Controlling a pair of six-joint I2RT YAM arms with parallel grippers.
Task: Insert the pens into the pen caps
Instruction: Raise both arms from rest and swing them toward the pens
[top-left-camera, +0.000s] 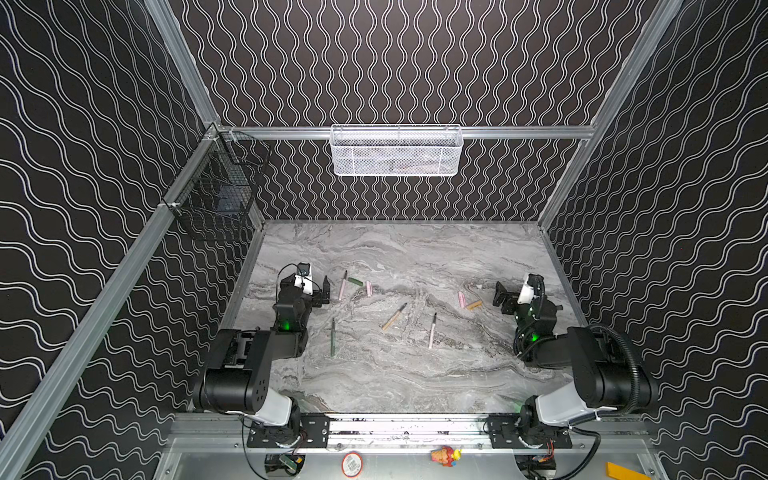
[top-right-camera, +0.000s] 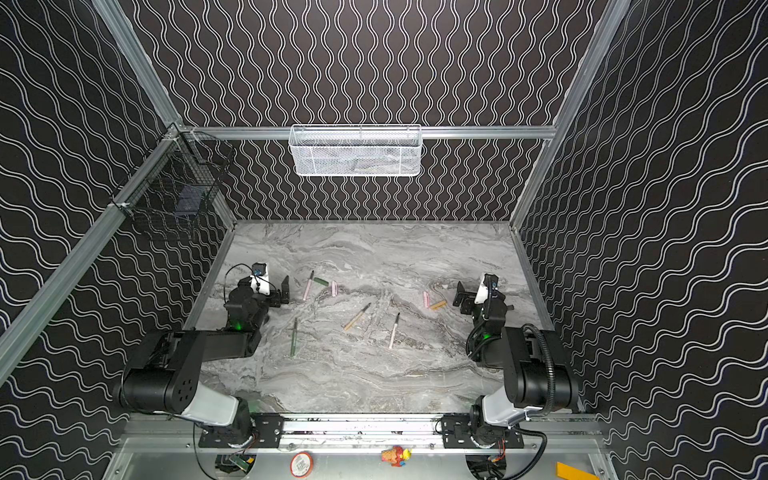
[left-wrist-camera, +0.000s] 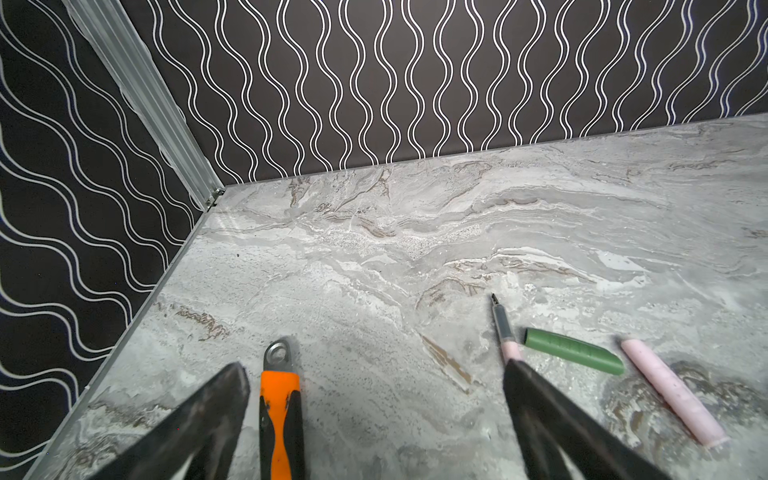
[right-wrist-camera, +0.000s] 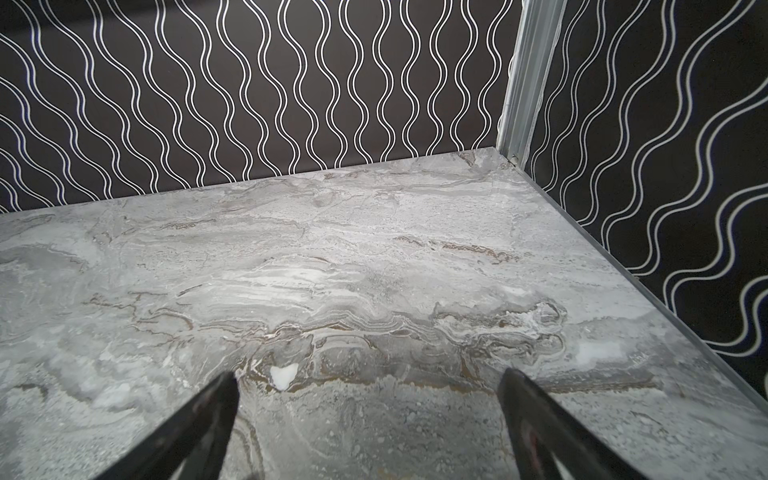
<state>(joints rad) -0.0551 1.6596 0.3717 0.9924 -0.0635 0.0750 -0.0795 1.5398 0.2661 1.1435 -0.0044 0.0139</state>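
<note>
left wrist view: my left pincer (left-wrist-camera: 374, 368) is spread wide and empty over the bench (left-wrist-camera: 374, 249), a pink pen (left-wrist-camera: 505, 332) beside one finger, green cap (left-wrist-camera: 573, 351) and pink cap (left-wrist-camera: 673, 390) just past it. right pincer (right-wrist-camera: 369, 375) gapes too, holding nothing. in a top view the green pen (top-left-camera: 333, 337), tan pen (top-left-camera: 394, 316) and tan cap (top-left-camera: 474, 305) lie loose. nothing's capped, so i judge this the first pick: close on that pink pen, then line its tip up with a pink cap.
</note>
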